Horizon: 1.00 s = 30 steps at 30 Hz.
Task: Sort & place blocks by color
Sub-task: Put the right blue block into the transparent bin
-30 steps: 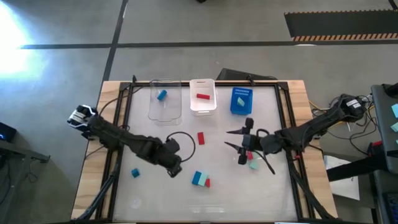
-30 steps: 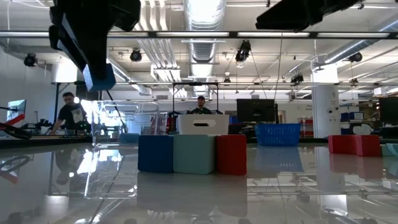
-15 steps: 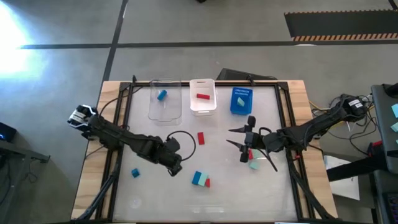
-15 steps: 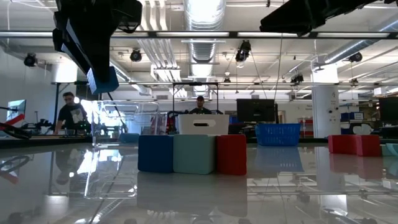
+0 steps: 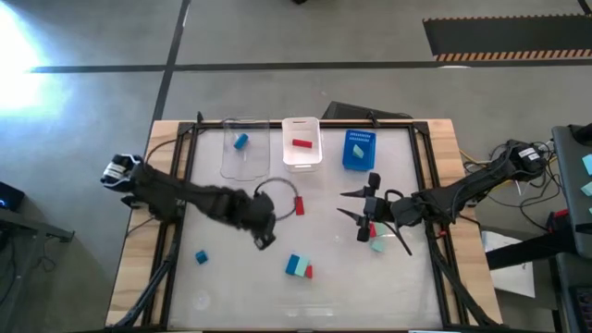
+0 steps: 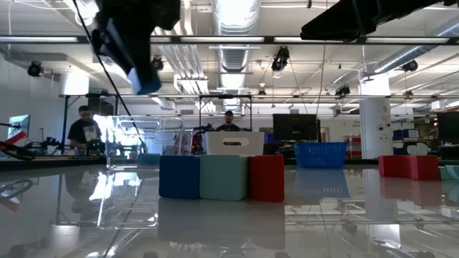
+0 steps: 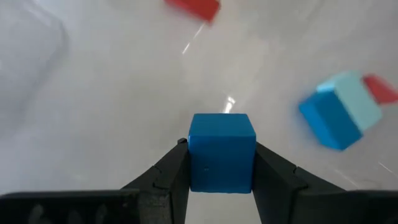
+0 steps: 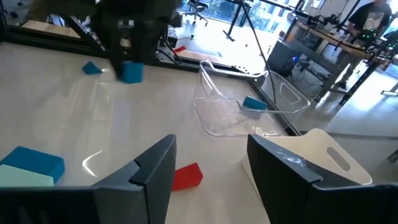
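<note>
Nearest the front edge of the glossy white tabletop (image 5: pixel 222 296): a tight row of three small blocks, bright blue (image 6: pixel 179 176), pale mint-teal (image 6: pixel 224 177) and red (image 6: pixel 267 177), touching side to side. To their left, alone, a small bright blue cube (image 5: pixel 201 256).

Above the table's middle, raised clear of the surface: the left gripper (image 7: pixel 221 163), fingers pinched on a bright blue cube (image 7: pixel 222 151), one finger against each side face. Just beside it toward the bins, a red bar (image 5: pixel 299 206) lying flat.

On the right half: the right gripper (image 5: pixel 354 210), fingers spread wide, holding nothing, pointed toward the table's centre. Tucked against that arm, a red block (image 5: pixel 371 230) and a mint-teal block (image 5: pixel 376 244), partly covered.

Along the far edge, three rectangular bins in a row:
- clear plastic bin (image 5: pixel 245 148) on the left, one bright blue block (image 5: pixel 240 141) inside;
- white bin (image 5: pixel 302 142) in the middle, one red bar (image 5: pixel 302 143) inside;
- blue latticed basket (image 5: pixel 359 150) on the right, one mint-teal piece (image 5: pixel 359 148) inside.

Beyond the table, in the room behind: two people (image 6: pixel 85 130), seen small past the bins.
</note>
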{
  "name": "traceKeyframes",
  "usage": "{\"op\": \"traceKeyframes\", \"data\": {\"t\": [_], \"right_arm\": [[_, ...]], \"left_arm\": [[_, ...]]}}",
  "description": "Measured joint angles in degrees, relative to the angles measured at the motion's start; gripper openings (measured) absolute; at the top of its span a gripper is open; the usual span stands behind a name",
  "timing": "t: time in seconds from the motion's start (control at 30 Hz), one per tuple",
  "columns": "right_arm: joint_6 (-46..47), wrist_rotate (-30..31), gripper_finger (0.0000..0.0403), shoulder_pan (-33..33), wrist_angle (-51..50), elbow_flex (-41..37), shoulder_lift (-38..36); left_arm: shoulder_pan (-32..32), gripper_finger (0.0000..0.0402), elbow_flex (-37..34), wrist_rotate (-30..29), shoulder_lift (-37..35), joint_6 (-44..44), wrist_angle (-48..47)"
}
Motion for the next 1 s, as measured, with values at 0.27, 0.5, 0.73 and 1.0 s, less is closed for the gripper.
{"op": "traceKeyframes", "data": {"t": [0.27,0.5,0.73,1.0], "right_arm": [[-0.4,0.1,0.0189,0.0,0.0,0.0,-0.1],[-0.9,0.1,0.0189,0.0,0.0,0.0,-0.7],[-0.4,0.1,0.0189,0.0,0.0,0.0,-0.7],[-0.4,0.1,0.0189,0.0,0.0,0.0,-0.7]], "left_arm": [[14.9,0.0116,7.0,-0.2,-0.1,22.2,-5.0],[35.1,0.0116,6.2,-2.7,0.2,38.1,-5.2],[51.3,0.0116,-0.4,-0.5,2.8,42.2,1.3],[52.6,0.0133,-4.6,1.8,4.0,43.4,8.2]]}}
